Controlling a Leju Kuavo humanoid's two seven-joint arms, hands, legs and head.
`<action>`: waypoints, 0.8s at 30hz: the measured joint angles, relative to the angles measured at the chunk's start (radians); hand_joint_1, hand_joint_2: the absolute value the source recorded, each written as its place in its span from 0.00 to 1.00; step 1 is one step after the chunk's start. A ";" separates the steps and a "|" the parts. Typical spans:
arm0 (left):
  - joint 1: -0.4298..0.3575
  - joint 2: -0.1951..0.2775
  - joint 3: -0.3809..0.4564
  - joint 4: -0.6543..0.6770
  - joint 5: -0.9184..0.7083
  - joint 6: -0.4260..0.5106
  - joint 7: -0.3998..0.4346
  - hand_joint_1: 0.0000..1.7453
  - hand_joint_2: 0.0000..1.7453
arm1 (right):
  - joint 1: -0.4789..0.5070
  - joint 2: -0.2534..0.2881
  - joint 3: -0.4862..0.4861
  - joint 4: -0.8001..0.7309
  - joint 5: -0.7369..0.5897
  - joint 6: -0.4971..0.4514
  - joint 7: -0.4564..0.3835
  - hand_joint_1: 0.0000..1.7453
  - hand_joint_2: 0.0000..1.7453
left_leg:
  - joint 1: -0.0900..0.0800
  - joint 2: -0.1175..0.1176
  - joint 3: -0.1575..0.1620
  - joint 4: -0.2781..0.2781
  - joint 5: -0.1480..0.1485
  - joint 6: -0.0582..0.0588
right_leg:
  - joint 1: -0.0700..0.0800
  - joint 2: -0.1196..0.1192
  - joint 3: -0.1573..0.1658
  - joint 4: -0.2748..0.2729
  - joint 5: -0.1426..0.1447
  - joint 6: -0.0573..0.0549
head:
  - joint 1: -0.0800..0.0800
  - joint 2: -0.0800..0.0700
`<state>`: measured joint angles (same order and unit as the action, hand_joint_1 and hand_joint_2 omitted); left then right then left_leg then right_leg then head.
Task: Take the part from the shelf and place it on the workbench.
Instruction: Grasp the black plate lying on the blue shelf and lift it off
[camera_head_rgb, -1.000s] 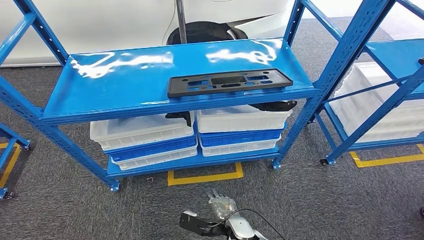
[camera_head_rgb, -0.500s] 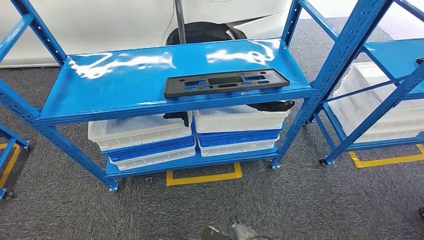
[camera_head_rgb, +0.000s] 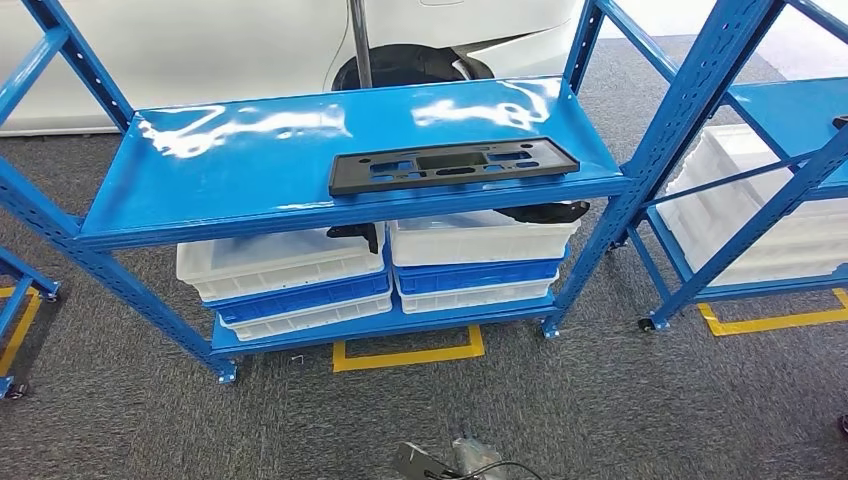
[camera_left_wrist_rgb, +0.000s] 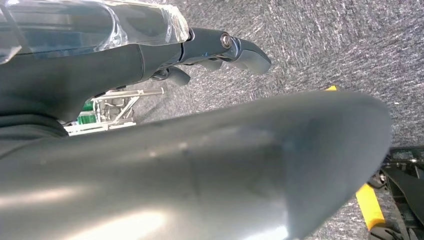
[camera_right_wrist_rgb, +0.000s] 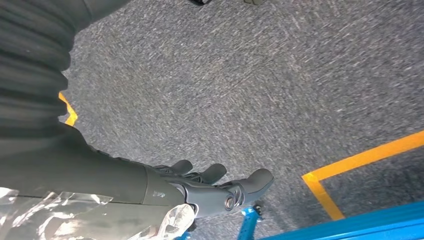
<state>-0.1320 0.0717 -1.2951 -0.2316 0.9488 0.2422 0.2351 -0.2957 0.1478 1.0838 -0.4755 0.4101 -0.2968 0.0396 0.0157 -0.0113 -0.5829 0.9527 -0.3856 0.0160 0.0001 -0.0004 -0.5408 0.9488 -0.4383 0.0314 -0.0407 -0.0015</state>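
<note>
- One black flat part (camera_head_rgb: 454, 165) lies on the blue shelf (camera_head_rgb: 250, 170) top deck, centre-right of the head view, near the front edge; its long axis runs left to right, right end tilted slightly toward the back.
- Right wrist view shows the right hand (camera_right_wrist_rgb: 210, 187) over grey carpet (camera_right_wrist_rgb: 260, 85), fingers loosely extended, holding nothing.
- Left wrist view shows the left hand (camera_left_wrist_rgb: 220, 47), fingers apart, nothing grasped.

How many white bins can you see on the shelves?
5: two white bins on the centre shelf's lower level, left and right, each above a blue and another white bin; one stack on the right shelf, possibly hiding more.
</note>
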 joint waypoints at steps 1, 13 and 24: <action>0.000 0.000 0.000 0.000 0.001 0.000 -0.001 0.00 0.00 | -0.002 0.003 0.000 0.001 0.000 -0.001 -0.003 0.00 1.00 | 0.000 0.000 0.000 0.000 0.000 0.000 | 0.000 0.000 0.000 0.000 0.000 0.000 | 0.000 0.000; 0.001 0.008 0.020 0.000 0.094 0.006 -0.108 0.00 0.00 | 0.009 0.011 -0.011 0.011 -0.032 -0.049 -0.029 0.00 1.00 | 0.000 0.000 0.001 0.000 0.000 0.000 | 0.000 0.000 0.000 0.000 0.000 0.000 | 0.000 0.000; 0.003 0.010 0.112 0.000 0.158 0.028 -0.407 0.00 0.00 | 0.033 0.011 -0.018 0.011 -0.012 -0.058 -0.028 0.00 1.00 | 0.000 0.000 0.001 0.000 0.000 0.000 | 0.000 0.000 0.001 0.000 -0.001 -0.001 | 0.000 0.000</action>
<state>-0.1292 0.0820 -1.1835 -0.2316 1.1072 0.2705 -0.1720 -0.2623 0.1588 1.0662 -0.4646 0.3985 -0.3552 0.0117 0.0158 -0.0112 -0.5818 0.9527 -0.3857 0.0159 0.0001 -0.0004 -0.5398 0.9488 -0.4388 0.0306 -0.0408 -0.0015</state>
